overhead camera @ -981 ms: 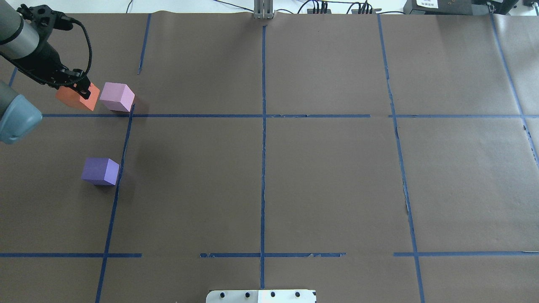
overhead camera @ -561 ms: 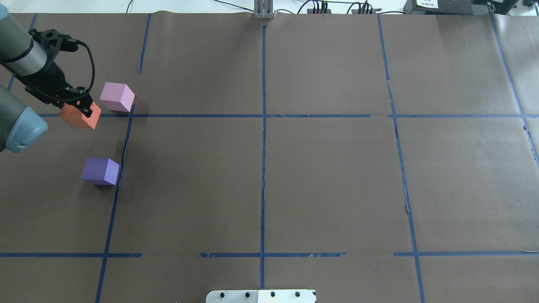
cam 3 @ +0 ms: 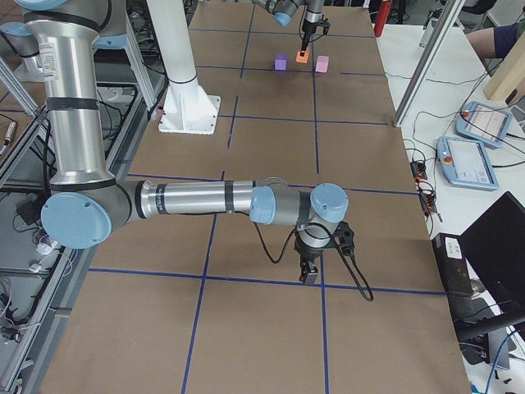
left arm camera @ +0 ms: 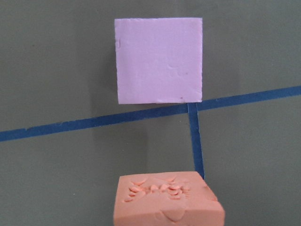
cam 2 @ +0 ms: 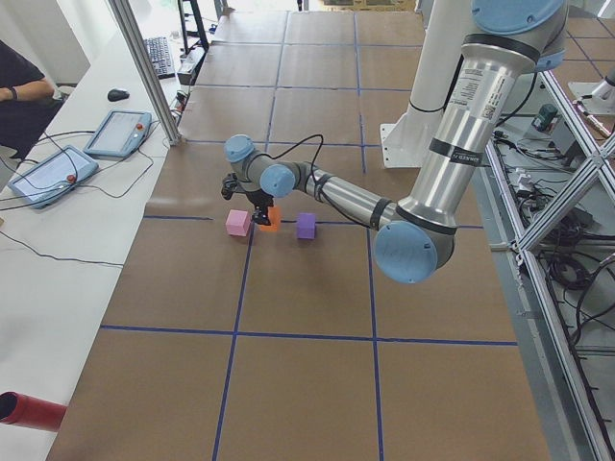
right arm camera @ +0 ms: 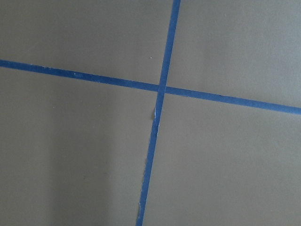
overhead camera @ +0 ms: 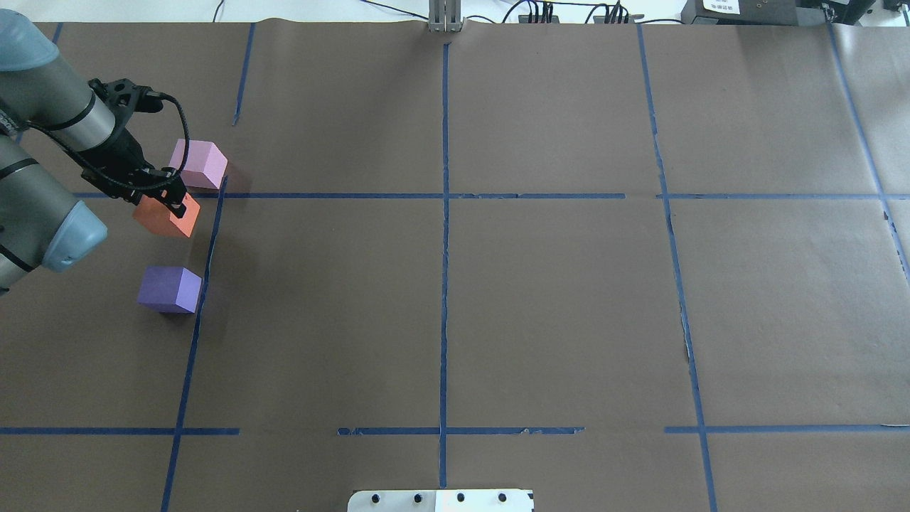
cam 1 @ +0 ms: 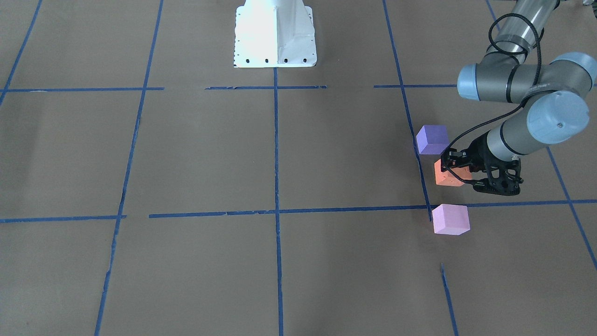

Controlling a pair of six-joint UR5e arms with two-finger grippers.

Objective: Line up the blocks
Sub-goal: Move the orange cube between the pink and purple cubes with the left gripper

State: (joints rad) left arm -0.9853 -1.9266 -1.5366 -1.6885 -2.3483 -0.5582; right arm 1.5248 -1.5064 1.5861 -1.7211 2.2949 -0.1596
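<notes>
The right gripper hung empty above the table, but I could not judge whether it was open, as I saw it only from the side. The left gripper hid part of the orange block, a matte cube with faint embossed marks. Its fingers were clamped on that cube. The pink block lay just beyond the claw and the violet block behind it.

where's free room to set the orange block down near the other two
Bare paper lies between the pink block and the violet block, right under the orange block in the left gripper. Beyond the blue tape line beside them, the table is wide open. Tightest by the pink block.
</notes>
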